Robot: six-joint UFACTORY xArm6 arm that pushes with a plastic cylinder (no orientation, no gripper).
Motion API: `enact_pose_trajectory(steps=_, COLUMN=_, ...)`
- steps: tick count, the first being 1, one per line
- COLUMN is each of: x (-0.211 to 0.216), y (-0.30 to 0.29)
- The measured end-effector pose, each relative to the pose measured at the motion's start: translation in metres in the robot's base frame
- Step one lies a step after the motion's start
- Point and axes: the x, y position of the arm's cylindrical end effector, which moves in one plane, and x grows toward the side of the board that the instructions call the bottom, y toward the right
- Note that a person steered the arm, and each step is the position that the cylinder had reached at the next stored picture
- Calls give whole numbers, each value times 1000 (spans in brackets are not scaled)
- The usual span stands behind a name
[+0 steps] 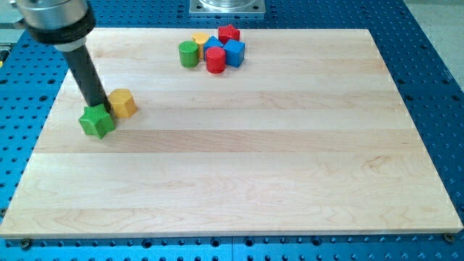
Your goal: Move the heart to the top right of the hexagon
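Note:
A yellow hexagon (124, 104) lies at the view's left on the wooden board (239, 167). A green star (96, 121) sits just below and left of it, touching or nearly touching it. My tip (103, 109) is down between the two, at the star's top right edge and the hexagon's left side. A yellow block that looks like the heart (200, 38) lies far off at the view's top centre, partly hidden in a tight cluster of blocks.
The cluster at the top centre also holds a green cylinder (188, 54), a red cylinder (215, 60), a blue block (213, 46), a blue cube (234, 52) and a red star (229, 32). The arm's grey housing (56, 18) hangs over the top left corner.

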Motion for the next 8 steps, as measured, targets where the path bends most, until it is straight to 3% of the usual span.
enact_pose_trajectory(steps=1, x=-65, y=-6)
enact_pose_trajectory(steps=2, x=-143, y=52)
enact_pose_trajectory(steps=3, x=-183, y=151)
enact_pose_trajectory(steps=4, x=-179, y=200)
enact_pose_trajectory(steps=5, x=-137, y=143)
enact_pose_trajectory(steps=6, x=-60, y=61)
enact_pose_trajectory(steps=7, x=-28, y=36)
enact_pose_trajectory(steps=8, x=-97, y=43)
